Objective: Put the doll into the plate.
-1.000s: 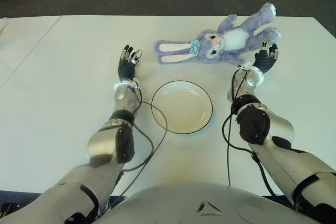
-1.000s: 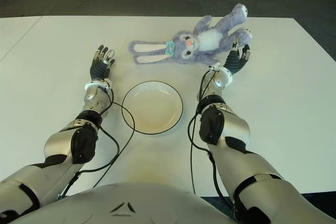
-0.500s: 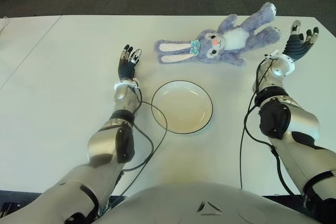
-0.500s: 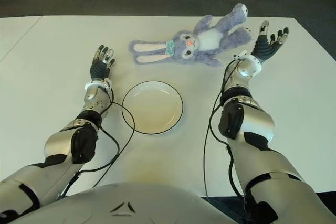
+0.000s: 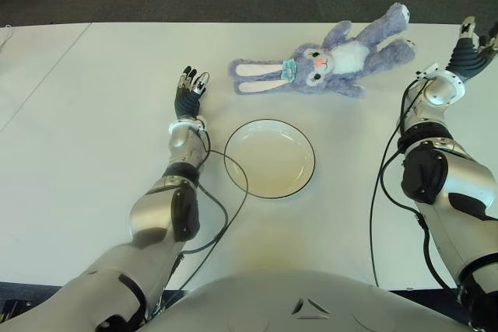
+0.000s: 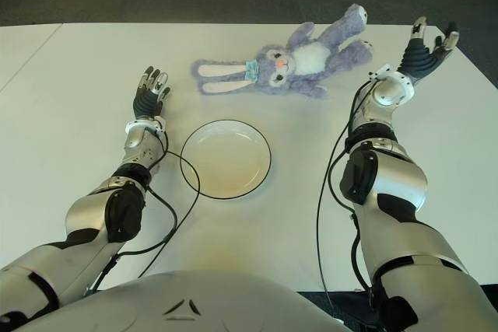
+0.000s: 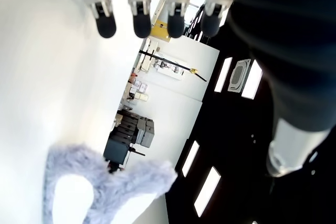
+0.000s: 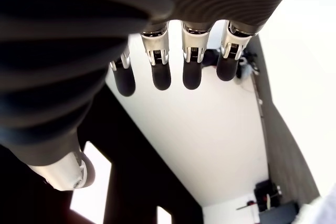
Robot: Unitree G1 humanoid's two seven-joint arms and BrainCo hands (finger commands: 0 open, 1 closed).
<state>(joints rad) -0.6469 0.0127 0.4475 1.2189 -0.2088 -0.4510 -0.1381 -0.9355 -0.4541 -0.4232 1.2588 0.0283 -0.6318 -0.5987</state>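
Bench (image 5: pixel 93 114): white, carries everything; no writing readable.
Doll (image 5: pixel 327 60): purple plush rabbit lying flat toward the far right edge, untouched, ears pointing left, beyond the plate.
Plate (image 5: pixel 270 158): empty, mid-bench, apparently set between the arms for an easy drop.
Right robot hand (image 6: pixel 424 56): fingers spread, empty, right of the doll, apart from it.
Left robot hand (image 5: pixel 189 92): fingers relaxed and spread, empty, left of the doll's ears.

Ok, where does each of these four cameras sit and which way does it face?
Left eye: head, looking down at the table; both arms, doll, plate.
Right eye: same scene, slightly offset; right hand open near the table's right edge.
Left wrist: behind the left hand, fingertips extended, a doll ear beyond.
Right wrist: behind the open right hand, a bit of the doll at the lower right corner.
Shared: both eye views show doll and plate apart.
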